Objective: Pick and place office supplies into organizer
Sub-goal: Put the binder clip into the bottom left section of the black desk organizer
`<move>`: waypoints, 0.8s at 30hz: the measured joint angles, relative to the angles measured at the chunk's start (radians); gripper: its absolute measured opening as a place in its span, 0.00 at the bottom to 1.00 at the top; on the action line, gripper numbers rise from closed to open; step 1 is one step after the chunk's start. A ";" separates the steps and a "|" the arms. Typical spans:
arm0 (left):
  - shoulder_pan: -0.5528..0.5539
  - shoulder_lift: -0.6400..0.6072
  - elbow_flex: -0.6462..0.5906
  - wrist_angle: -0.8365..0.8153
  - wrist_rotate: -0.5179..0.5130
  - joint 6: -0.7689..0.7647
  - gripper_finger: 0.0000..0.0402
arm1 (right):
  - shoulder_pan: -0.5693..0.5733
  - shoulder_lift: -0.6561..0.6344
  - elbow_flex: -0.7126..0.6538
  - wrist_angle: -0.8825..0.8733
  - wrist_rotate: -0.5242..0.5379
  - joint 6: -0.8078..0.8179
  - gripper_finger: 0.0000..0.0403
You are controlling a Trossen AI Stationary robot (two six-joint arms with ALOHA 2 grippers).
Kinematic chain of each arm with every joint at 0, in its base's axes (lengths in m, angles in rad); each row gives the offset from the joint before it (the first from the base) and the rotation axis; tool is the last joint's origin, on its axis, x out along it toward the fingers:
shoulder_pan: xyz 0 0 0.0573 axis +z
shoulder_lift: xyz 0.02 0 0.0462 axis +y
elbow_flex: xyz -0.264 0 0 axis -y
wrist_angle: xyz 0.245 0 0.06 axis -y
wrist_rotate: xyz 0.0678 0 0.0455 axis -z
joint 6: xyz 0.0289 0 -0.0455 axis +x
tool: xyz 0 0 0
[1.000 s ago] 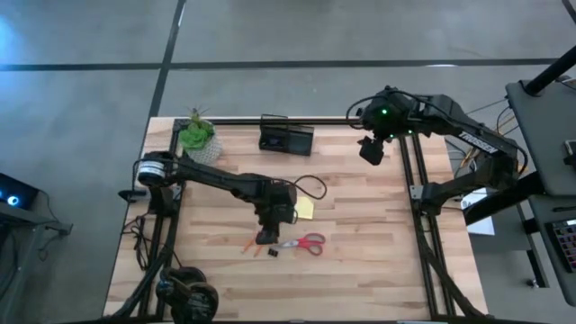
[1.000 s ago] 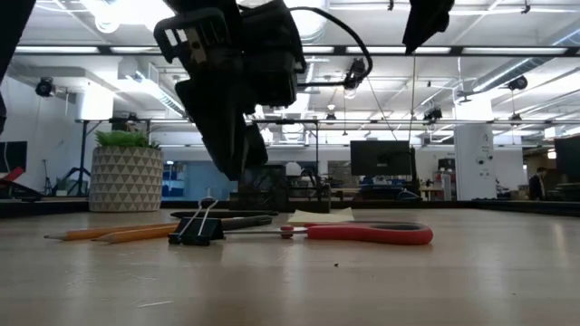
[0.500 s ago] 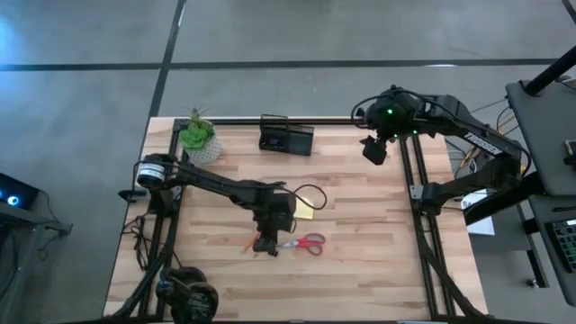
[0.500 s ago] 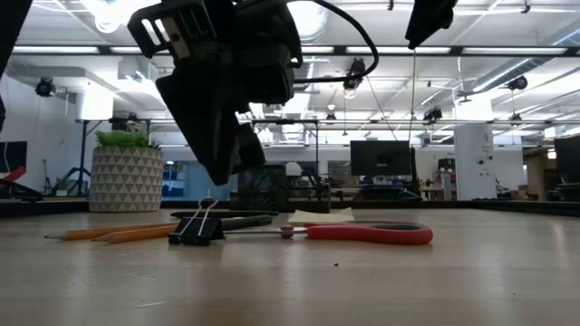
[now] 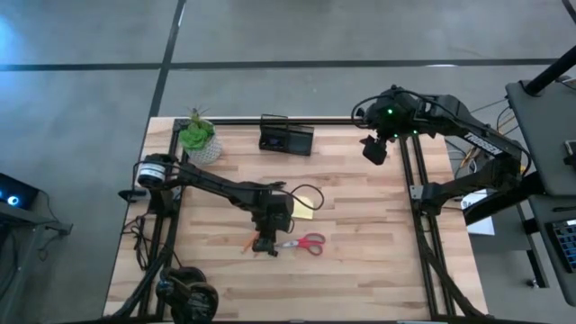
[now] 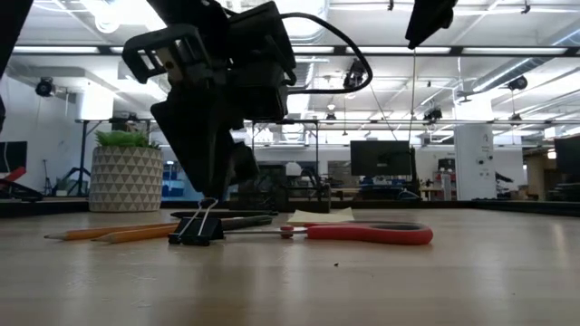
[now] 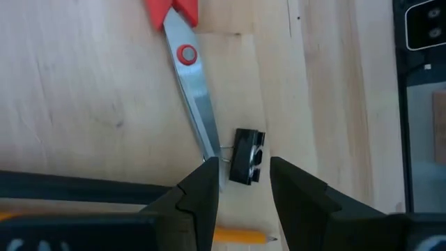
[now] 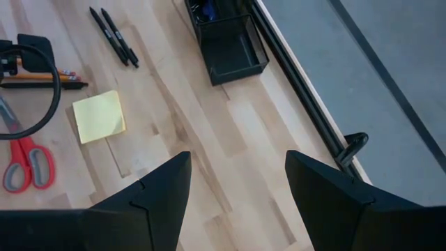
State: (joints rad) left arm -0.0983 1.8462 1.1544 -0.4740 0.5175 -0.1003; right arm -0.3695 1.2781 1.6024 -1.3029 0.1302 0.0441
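Black metal binder clip point(image 7: 247, 156) sits on wooden table point(image 5: 360, 234), right at tip of red-handled scissors point(image 7: 188, 77) blade, orange pencil point(image 7: 240, 237) just beside. Your left gripper point(image 7: 240, 183) hangs directly above it, fingers spread, holding nothing, clip between them. Clip's long side runs along finger gap, so I'd guess straight drop works. Right gripper point(image 8: 237, 188) open too, parked well apart near small black rectangular organizer point(image 8: 230, 45), so left arm clearly nearer.

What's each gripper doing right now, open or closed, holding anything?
Left gripper: open, empty, straddling the black binder clip.
Right gripper: open, empty, raised near the organizer.
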 joint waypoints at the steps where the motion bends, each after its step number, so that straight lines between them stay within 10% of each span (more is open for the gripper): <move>1: -0.001 0.000 -0.001 0.000 0.000 0.001 0.28 | 0.000 0.000 0.000 0.000 0.000 -0.001 0.57; 24: -0.014 0.029 0.000 0.027 0.005 -0.047 0.28 | 0.000 0.000 0.000 0.000 0.002 -0.022 0.57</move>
State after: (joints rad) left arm -0.1127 1.8751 1.1545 -0.4465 0.5220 -0.1474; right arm -0.3695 1.2781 1.6024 -1.3029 0.1322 0.0223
